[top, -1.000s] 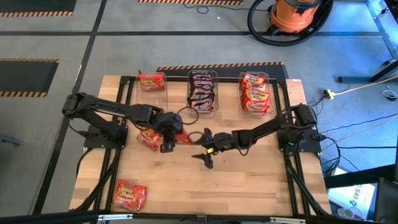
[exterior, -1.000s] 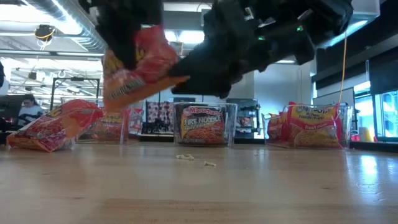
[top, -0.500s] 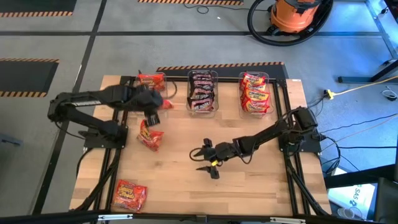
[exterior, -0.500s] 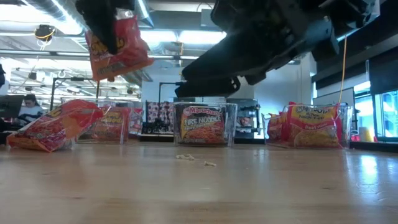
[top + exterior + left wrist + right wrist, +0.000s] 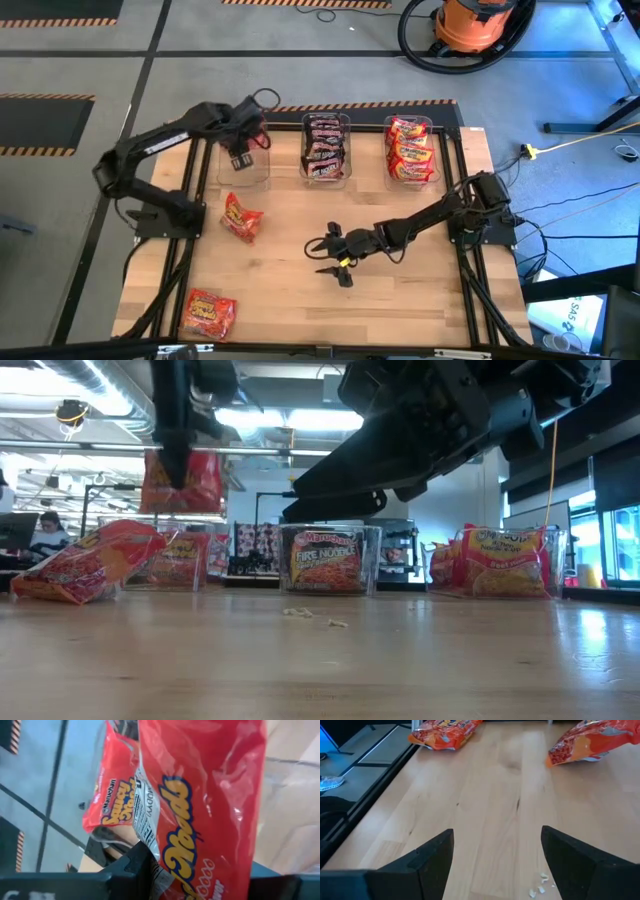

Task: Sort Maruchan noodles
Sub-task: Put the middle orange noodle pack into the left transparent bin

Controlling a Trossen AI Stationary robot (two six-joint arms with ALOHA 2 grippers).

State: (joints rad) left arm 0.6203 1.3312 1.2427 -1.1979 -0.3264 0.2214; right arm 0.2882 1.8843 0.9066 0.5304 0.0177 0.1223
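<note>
My left gripper (image 5: 240,157) hangs over the left clear bin (image 5: 245,172) at the table's far side, shut on a bright red noodle packet (image 5: 205,482), which fills the left wrist view (image 5: 200,810). Another red packet (image 5: 114,795) lies in that bin below it. My right gripper (image 5: 335,264) is open above the middle of the table (image 5: 497,865) and holds nothing. Two loose packets lie flat on the wood, one left of centre (image 5: 241,217) and one at the near left corner (image 5: 208,312). My left gripper pinches the red packet between its two fingers (image 5: 179,460), coming from above and pointing down. The fingers lie over the packet's upper part (image 5: 165,870). The packet hangs below them, lifted clear of the table and above the bin.
The middle bin (image 5: 326,148) holds dark maroon packets, and the right bin (image 5: 411,150) holds orange-red ones. Noodle crumbs (image 5: 310,616) lie on the wood. A black frame rail (image 5: 196,200) runs along the table's sides. Bare wood spreads across the near right part.
My left gripper has carried the red packet up from the middle of the table toward the far edge, to above the left bin; the packet now hangs straighter. My right gripper shifted slightly toward the near edge, then kept still, open.
</note>
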